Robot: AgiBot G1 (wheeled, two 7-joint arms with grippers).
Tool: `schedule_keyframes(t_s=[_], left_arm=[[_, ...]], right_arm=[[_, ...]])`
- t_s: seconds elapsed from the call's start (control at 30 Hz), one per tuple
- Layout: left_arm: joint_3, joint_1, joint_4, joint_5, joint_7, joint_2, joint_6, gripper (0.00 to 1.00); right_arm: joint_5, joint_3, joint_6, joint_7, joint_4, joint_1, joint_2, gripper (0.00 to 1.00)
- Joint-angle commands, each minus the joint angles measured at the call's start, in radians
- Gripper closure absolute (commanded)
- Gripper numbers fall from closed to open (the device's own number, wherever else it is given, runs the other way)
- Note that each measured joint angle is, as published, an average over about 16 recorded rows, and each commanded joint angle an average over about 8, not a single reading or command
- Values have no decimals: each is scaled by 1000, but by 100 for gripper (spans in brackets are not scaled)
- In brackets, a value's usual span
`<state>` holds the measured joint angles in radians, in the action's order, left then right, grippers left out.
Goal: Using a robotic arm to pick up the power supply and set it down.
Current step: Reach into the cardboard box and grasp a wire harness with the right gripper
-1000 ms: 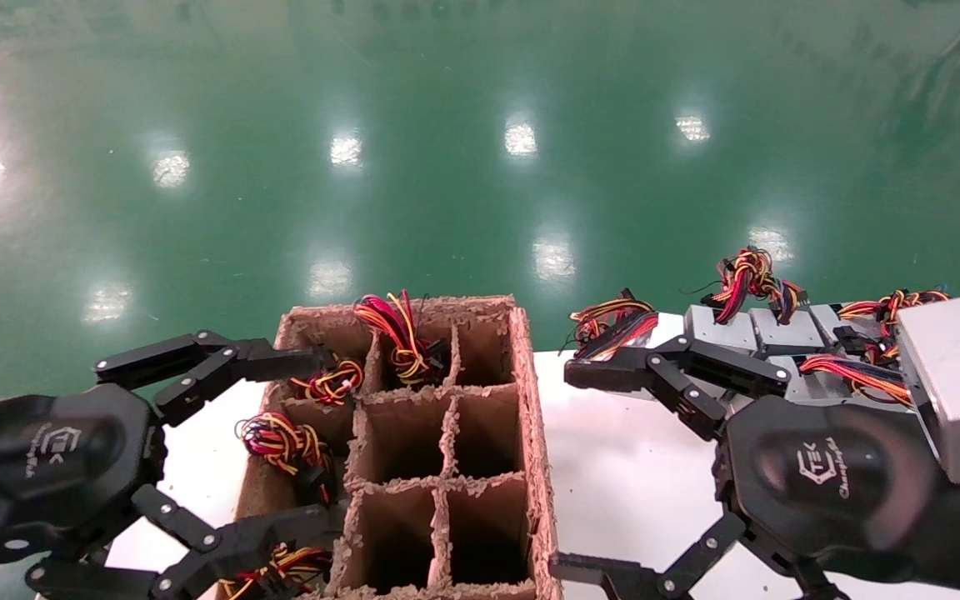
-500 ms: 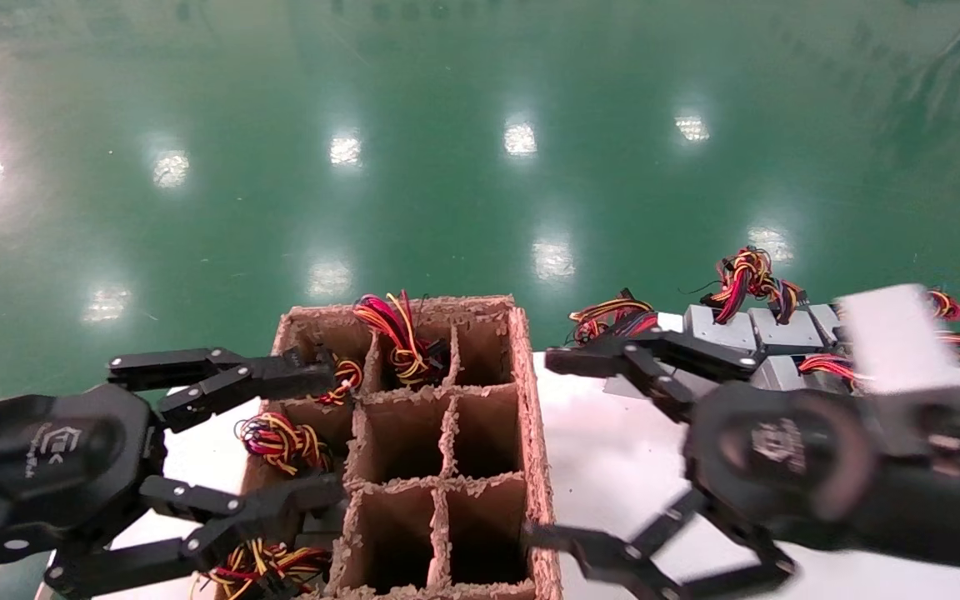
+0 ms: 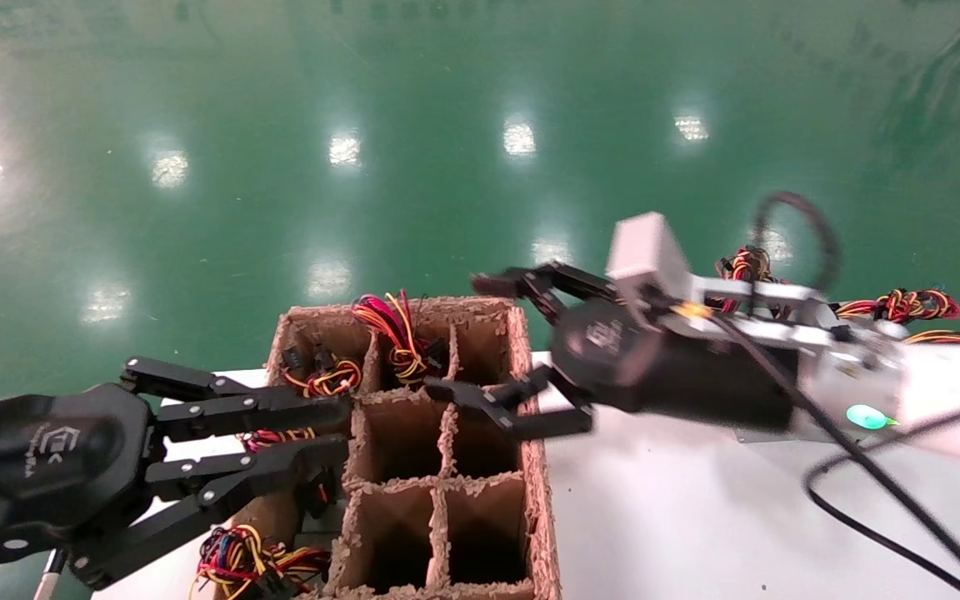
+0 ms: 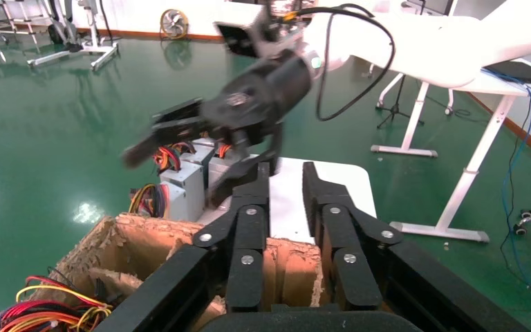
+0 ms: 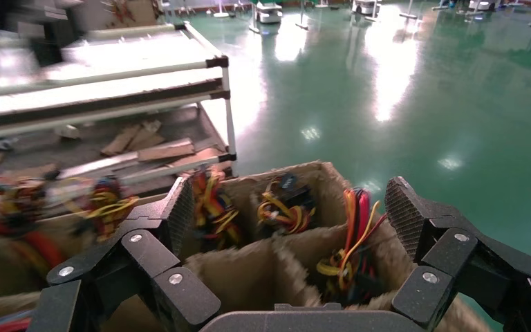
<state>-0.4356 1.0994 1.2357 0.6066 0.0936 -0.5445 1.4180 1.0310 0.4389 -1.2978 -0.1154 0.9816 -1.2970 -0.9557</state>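
The white-shelled robotic arm (image 3: pixel 947 375) reaches across from the right. Its right gripper (image 3: pixel 463 337) hangs open and empty over the far right cells of the cardboard box (image 3: pixel 530 467). In the right wrist view the right gripper (image 5: pixel 294 214) frames cells holding wire bundles (image 5: pixel 349 242). Grey power supplies (image 4: pixel 183 183) with red, yellow and black wires stand on the white table (image 3: pixel 663 500) behind that arm; the head view shows mostly their wire bundles (image 3: pixel 747 267). My left gripper (image 3: pixel 342 429) is at the box's left side, fingers (image 4: pixel 252 207) parallel with a narrow gap, holding nothing.
The box is split by cardboard dividers; its left cells and one far middle cell hold more wire bundles (image 3: pixel 397 333), the middle and right cells look dark and hollow. A black cable (image 3: pixel 863 492) trails from the right arm across the table. Green floor surrounds the table.
The right arm swung left from the power supplies to above the box, gripper still open and empty. The left gripper's fingers narrowed from wide open to a small gap.
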Motion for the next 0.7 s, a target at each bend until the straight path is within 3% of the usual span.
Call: schedule_keyframes(t_s=[0.03,0.17,0.27,0.37,0.47,0.53,0.63,0.7], left_arm=[[0,0,0,0,0,0,0,100],[0,0,0,0,0,0,0,100],[0,0,0,0,0,0,0,100],[0,0,0,0,0,0,0,100],[0,0,0,0,0,0,0,100],[0,0,0,0,0,0,0,100],[0,0,0,0,0,0,0,100],[0,0,0,0,0,0,0,100]], right_arm=[[31,17,22,7,-31,-29,-40,0],[66,41,63,25,-126,-61,-120,1],[86,53,96,46,-202,-79,-175,10],[102,61,125,70,-273,-96,-219,34],[114,66,145,92,-337,-116,-254,68],[124,72,153,106,-375,-129,-273,86],[139,81,160,125,-427,-149,-297,100],[149,88,162,137,-458,-159,-310,100]])
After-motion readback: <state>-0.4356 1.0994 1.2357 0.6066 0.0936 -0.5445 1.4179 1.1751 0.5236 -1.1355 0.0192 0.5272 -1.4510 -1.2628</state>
